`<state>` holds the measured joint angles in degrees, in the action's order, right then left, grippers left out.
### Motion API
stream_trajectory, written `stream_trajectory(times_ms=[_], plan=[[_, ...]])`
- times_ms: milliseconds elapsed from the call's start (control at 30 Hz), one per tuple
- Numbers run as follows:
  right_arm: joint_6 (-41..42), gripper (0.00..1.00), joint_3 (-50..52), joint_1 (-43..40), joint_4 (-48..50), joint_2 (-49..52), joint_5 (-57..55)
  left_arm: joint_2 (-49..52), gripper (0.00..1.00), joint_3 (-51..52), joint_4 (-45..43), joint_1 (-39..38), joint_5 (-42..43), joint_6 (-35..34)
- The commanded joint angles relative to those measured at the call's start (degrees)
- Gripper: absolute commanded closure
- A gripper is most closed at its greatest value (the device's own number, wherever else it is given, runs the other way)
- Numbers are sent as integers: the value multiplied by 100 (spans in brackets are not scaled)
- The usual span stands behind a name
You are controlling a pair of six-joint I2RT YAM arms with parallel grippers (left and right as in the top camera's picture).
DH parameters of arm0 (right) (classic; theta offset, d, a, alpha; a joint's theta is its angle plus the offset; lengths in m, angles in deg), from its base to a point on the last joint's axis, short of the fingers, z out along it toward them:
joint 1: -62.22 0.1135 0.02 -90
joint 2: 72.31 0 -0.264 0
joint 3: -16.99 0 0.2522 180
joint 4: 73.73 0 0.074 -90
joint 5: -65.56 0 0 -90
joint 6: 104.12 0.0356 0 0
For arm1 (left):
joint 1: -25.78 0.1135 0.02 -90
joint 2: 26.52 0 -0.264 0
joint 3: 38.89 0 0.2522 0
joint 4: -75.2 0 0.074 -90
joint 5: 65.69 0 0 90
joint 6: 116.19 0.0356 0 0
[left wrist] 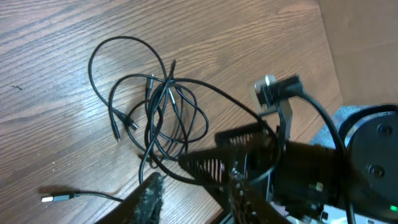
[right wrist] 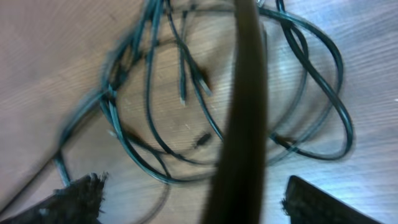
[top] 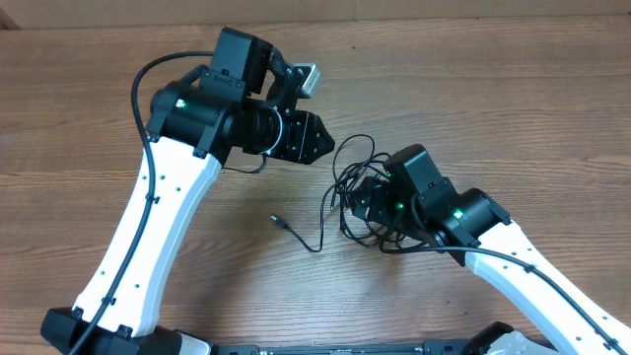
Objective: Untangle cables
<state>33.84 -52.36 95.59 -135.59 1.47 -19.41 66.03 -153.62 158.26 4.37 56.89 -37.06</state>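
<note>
The cables (top: pixel 355 182) lie as a loose tangle of thin black loops on the wooden table (top: pixel 473 99), right of centre. One strand trails left to a small plug (top: pixel 277 220). My right gripper (top: pixel 355 204) hovers over the tangle's lower right. In the right wrist view the right gripper (right wrist: pixel 194 190) is open wide, the cables (right wrist: pixel 186 81) spread below, and a blurred dark band (right wrist: pixel 245 112) crosses close to the lens. My left gripper (top: pixel 325 138) is to the upper left of the tangle, apart from it. In the left wrist view the cables (left wrist: pixel 155 112) lie beyond the left gripper (left wrist: pixel 194 186), whose jaws are parted over bare wood.
A silver-tipped plug (left wrist: pixel 53 198) lies apart at the lower left of the left wrist view. The right arm's body (left wrist: pixel 354 155) and its wrist camera (left wrist: pixel 277 90) crowd the tangle's right side. A pale wall (top: pixel 444 10) borders the table's far edge.
</note>
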Motion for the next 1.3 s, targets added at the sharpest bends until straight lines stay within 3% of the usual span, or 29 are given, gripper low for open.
stream_trajectory(times_ms=[0,133,500,800,967,1100,1267], plan=[[-306,4,-39,0,-131,-116,227,101,60,35,-37,-33,-28,17],[-944,3,-39,0,-195,-116,623,184,57,35,-42,-33,-249,13],[-1045,0,-39,-332,-789,-116,466,195,32,44,-15,-39,-304,15],[-1665,0,-42,-684,-1008,-116,-31,195,24,44,-9,-39,-319,15],[-1650,0,-39,-769,-1840,-116,-37,195,7,44,-9,-39,-317,13],[-1659,0,-39,-772,-2015,-101,-39,195,0,44,-74,-39,-317,13],[-1644,0,-35,-772,-2155,-101,-20,195,0,44,-50,-42,-315,13]])
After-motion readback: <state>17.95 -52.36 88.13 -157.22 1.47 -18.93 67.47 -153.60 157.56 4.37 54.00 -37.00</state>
